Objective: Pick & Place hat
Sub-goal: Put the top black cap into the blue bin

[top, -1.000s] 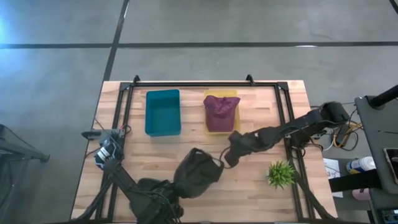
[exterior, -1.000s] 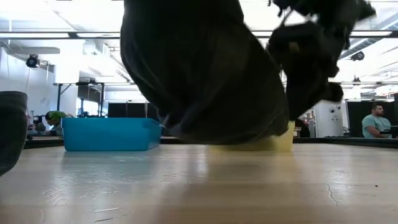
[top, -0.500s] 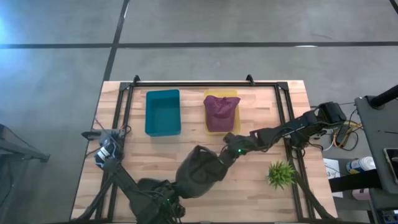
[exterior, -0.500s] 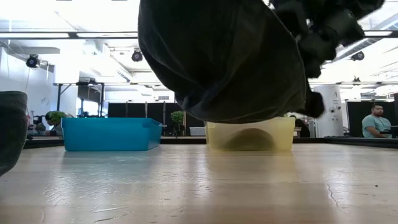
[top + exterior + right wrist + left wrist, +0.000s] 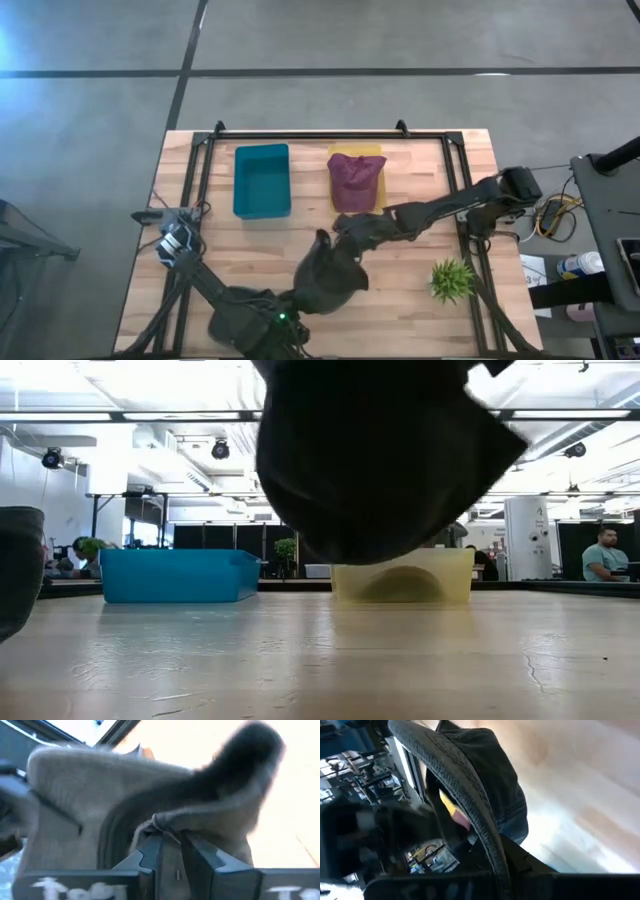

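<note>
Your inventory, largest first.

Desk (image 5: 250, 250): wooden, carrying everything below.

Dark hat (image 5: 328, 280): held clear of the desk, near its middle, in front of the bins.

Teal bin (image 5: 262, 180): at the back, left of the yellow bin (image 5: 340, 208).

Maroon hat (image 5: 354, 176): inside the yellow bin.

Plant (image 5: 452, 278): at the right edge.

Right gripper (image 5: 171, 851): fingers nearly together, pinching a fold of the dark hat.

Left gripper (image 5: 300, 300): at the hat's near edge; its fingers are shut.
</note>
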`<action>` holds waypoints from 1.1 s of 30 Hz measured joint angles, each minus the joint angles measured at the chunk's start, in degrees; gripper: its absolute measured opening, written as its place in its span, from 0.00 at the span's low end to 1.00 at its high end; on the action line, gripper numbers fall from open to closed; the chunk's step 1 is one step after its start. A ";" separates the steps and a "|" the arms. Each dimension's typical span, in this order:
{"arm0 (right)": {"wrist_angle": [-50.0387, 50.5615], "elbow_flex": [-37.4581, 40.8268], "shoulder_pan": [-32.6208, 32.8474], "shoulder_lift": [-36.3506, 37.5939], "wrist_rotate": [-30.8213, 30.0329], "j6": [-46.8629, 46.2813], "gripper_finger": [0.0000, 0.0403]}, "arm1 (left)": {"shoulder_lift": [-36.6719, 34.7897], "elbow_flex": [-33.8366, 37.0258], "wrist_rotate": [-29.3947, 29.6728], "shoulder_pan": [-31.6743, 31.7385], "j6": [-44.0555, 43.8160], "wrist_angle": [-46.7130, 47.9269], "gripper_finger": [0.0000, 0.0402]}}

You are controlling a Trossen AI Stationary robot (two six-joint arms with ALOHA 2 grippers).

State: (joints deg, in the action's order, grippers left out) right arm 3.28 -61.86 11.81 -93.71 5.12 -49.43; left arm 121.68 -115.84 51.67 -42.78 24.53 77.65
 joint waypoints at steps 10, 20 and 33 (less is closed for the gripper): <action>6.69 -12.55 0.83 -14.99 7.32 0.56 0.16 | 0.01 9.30 -0.61 2.68 -2.56 -7.71 0.01; 13.40 -17.50 1.39 -21.39 9.96 1.73 0.16 | 0.05 13.23 -3.61 3.35 -11.13 -9.16 0.01; 12.21 -16.69 1.87 -16.92 9.59 18.62 0.16 | -0.06 13.46 2.43 0.25 -19.02 -9.14 0.03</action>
State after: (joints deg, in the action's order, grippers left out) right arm 15.49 -78.56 13.68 -110.63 14.71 -30.81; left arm 121.62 -102.38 54.10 -42.54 5.51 68.52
